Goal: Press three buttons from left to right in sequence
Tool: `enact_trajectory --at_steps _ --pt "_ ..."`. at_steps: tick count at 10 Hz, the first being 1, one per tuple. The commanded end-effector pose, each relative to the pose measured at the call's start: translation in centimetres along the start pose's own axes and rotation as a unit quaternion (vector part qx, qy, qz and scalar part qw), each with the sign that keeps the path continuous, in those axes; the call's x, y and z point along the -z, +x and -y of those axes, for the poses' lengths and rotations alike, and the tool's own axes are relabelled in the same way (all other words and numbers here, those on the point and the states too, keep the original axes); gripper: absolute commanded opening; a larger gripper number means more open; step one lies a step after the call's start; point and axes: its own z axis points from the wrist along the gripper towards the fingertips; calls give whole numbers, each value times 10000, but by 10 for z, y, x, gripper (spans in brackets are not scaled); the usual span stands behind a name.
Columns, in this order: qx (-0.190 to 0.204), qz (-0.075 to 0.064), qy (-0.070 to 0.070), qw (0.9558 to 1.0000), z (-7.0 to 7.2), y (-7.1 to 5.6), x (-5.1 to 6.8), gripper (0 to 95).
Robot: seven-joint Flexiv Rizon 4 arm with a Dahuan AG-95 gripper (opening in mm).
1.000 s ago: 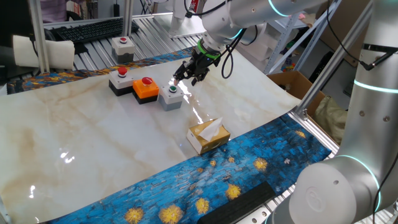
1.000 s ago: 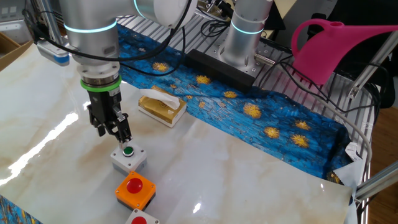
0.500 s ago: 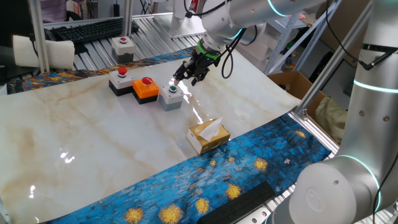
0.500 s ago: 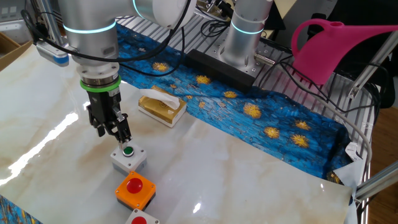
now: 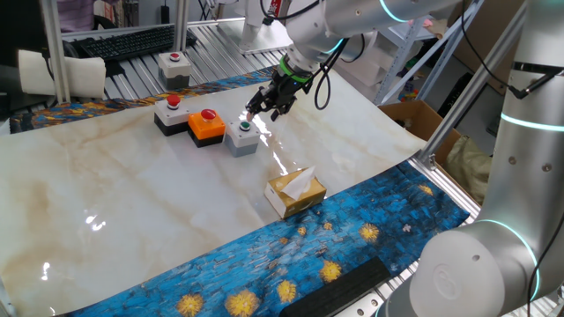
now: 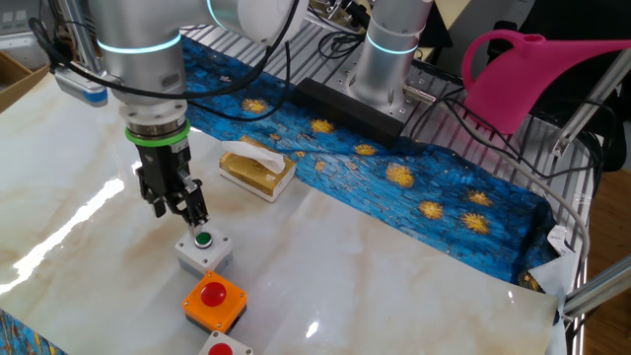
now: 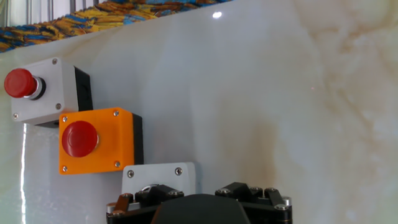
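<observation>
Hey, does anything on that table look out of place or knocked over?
Nothing stands out. The three button boxes sit upright in a row, the tissue box is intact, and the claw hovers just above the grey box.

A pale marbled sheet [image 5: 132, 202] covers the desk, catching bright glare from overhead light. A blue cloth with yellow swirls [image 6: 414, 187] runs along its edge. Behind, a black keyboard [image 5: 123, 41] lies on slatted metal rails [image 5: 220, 35]. A pink watering can [image 6: 532, 74] stands off to one side, a cardboard box [image 5: 419, 119] to the other.
</observation>
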Motion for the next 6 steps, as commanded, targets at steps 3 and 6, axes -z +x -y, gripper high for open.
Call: enact_trajectory --at_steps 3,6 --pt "-9 -24 -35 10000 -7 4 0 760" --pt "12 -27 -29 10000 -7 4 -1 760"
